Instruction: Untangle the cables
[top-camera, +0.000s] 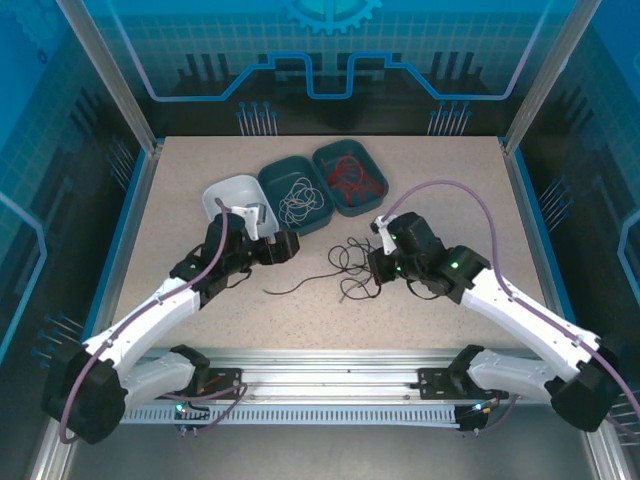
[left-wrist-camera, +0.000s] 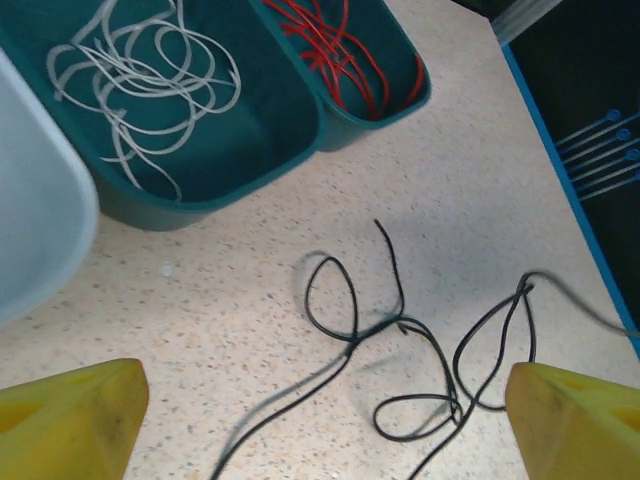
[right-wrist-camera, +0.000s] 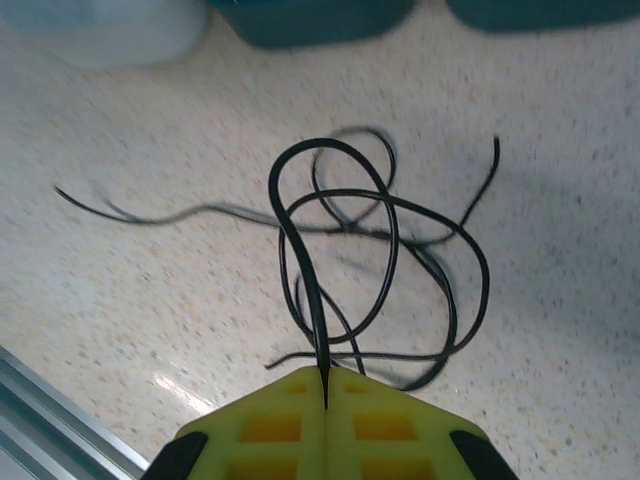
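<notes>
Thin glossy black cables (right-wrist-camera: 283, 225) looped on speckled beige table (right-wrist-camera: 120, 320), right gripper (right-wrist-camera: 325, 385) clamped on one strand, left gripper (left-wrist-camera: 325, 420) spread wide

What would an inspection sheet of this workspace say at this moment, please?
Surface: speckled beige table, no spills seen.
Job's things: black cables lie tangled on the table; whitish cables are in the middle teal bin; red cables are in the right teal bin; the white bin looks empty where it shows.
Clutter: nothing seen.
Grippers: left pincer open above the black tangle; right pincer shut on a strand of the black cables.
Cables: a purple-grey hose loops over the right arm, apart from the tangle.
Surroundings: blue printed walls; aluminium rail at the near edge.
</notes>
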